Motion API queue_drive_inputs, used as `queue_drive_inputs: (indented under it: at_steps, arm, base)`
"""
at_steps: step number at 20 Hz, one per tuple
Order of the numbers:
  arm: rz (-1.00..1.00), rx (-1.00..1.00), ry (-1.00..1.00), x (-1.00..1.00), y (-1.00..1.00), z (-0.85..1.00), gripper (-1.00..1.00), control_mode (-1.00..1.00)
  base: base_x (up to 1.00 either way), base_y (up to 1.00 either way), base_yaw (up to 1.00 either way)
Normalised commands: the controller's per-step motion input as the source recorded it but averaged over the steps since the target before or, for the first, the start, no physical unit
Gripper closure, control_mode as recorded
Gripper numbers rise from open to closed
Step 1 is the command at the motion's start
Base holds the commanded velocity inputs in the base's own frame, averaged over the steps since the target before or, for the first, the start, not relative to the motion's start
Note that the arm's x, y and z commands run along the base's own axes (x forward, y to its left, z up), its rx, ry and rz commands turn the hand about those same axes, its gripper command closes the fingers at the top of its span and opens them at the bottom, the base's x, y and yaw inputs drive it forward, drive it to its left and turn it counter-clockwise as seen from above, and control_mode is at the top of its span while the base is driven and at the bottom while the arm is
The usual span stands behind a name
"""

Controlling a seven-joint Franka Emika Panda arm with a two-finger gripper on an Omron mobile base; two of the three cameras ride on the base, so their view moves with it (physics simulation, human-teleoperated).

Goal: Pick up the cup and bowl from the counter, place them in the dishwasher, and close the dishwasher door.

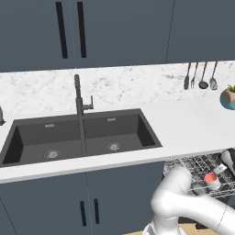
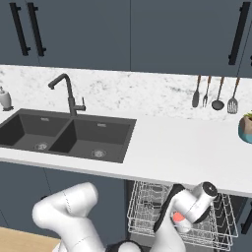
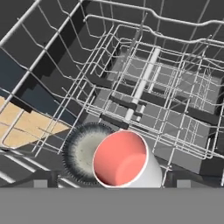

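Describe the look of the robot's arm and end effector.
The arm is glossy white, made of rounded tubular segments with bulbous elbows and dark joint bands. The end effector continues in a white body with a black-capped wrist; its finger tips are small and dark. No cables or markings are visible.

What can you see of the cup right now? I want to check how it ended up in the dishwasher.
The cup is a short, light-grey cylinder with a smooth red-pink inside and a thin pale rim. It lies tilted in the silver wire rack of the dishwasher, its mouth turned up toward the hand camera. Beside it, close against its wall, sits a round, dark speckled bowl. The open gripper hovers just over the cup; whether the fingers touch it cannot be told. In the right base view the cup's pink shows low in the rack.
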Motion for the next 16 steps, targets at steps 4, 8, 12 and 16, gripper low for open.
queue_drive_inputs:
  at_steps: [4,8,12,16]
  arm:
    - [0.0,0.01,0.0,-0.33,0.0,0.45,-1.0,-1.0]
    - [-0.02,0.0,0.0,-0.5,-0.02,0.19,-1.0,-1.0]
    - [-0.01,0.03,0.0,-0.46,-0.01,0.01,-1.0,-1.0]
    - [0.0,0.03,0.0,-0.12,-0.21,0.0,-1.0,-1.0]
  base:
    - [0.0,0.0,0.0]
    - [0.0,0.0,0.0]
    - [0.0,0.0,0.0]
    - [0.0,0.0,0.0]
